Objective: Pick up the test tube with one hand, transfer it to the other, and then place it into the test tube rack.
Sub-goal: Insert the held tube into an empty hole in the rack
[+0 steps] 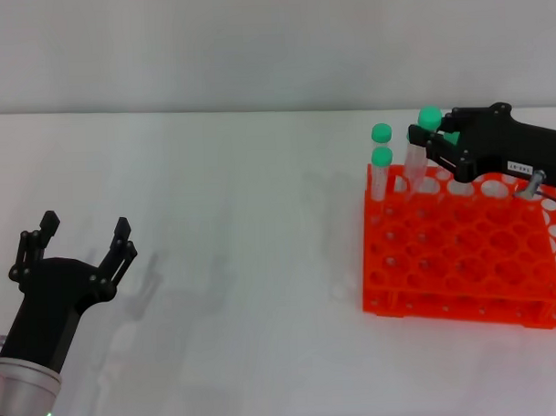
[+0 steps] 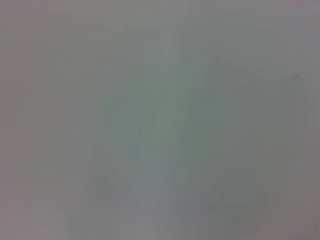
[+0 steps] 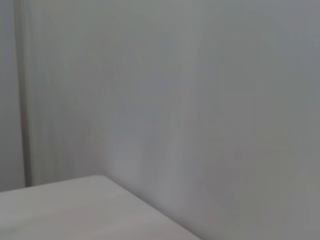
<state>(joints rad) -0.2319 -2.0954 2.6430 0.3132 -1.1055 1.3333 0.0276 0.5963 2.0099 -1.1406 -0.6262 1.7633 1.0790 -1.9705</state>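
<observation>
In the head view the orange-red test tube rack [image 1: 462, 256] stands on the white table at the right. Two green-capped tubes [image 1: 381, 156] stand upright in its back left holes. My right gripper [image 1: 433, 144] reaches in from the right over the rack's back row. It is shut on a tilted test tube [image 1: 413, 162] just below its green cap [image 1: 429, 119]; the tube's lower end is at a back-row hole. My left gripper [image 1: 83, 242] is open and empty, low over the table at the near left. Neither wrist view shows tubes, rack or fingers.
A white table [image 1: 243, 264] runs back to a pale wall. The right wrist view shows a table corner [image 3: 95, 210] against that wall. A silver part of my right gripper shows over the rack's back right.
</observation>
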